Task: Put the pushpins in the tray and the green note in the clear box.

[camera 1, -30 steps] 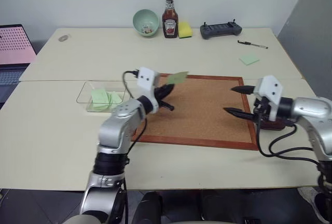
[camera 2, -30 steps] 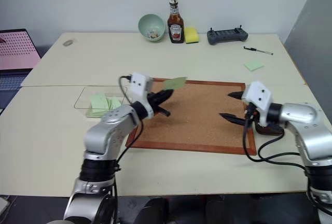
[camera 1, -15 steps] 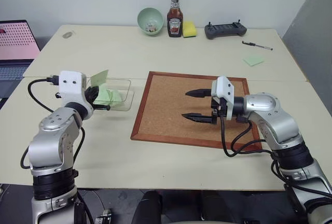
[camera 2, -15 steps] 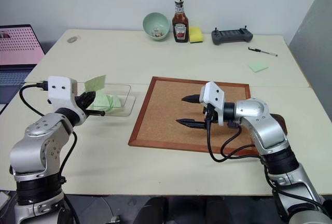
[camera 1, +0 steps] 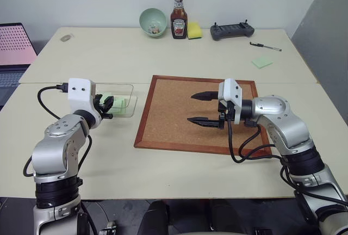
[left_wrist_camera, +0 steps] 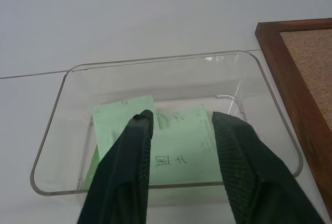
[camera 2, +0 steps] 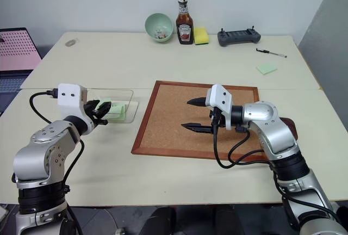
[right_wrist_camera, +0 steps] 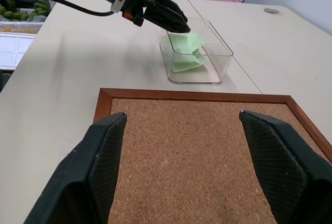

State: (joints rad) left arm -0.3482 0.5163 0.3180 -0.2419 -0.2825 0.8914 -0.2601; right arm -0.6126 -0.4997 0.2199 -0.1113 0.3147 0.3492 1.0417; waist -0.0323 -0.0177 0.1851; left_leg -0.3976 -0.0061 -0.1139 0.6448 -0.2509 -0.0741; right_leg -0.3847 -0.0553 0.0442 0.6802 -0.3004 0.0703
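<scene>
The clear box (camera 1: 128, 87) stands left of the cork board (camera 1: 174, 121), with green notes (left_wrist_camera: 181, 151) lying in it. My left gripper (camera 1: 107, 106) hovers at the box's near edge, open, its fingers (left_wrist_camera: 139, 130) just above the notes and holding nothing. Another green note (camera 1: 261, 62) lies on the table at the far right. My right gripper (camera 1: 191, 107) hangs open and empty over the middle of the board, pointing left. I cannot make out any pushpins. A dark brown edge (camera 2: 292, 129) peeks from behind my right forearm; whether it is the tray I cannot tell.
Along the far edge stand a pale green bowl (camera 1: 152, 22), a ketchup bottle (camera 1: 178, 15), a yellow sponge (camera 1: 194, 30) and a black controller (camera 1: 231, 30). A pen (camera 1: 265, 47) lies at the far right, and a laptop (camera 1: 13, 44) sits at the left.
My left gripper carried a green note from the cork board to the clear box, then opened; the note now lies in the box. My right gripper swung left over the board.
</scene>
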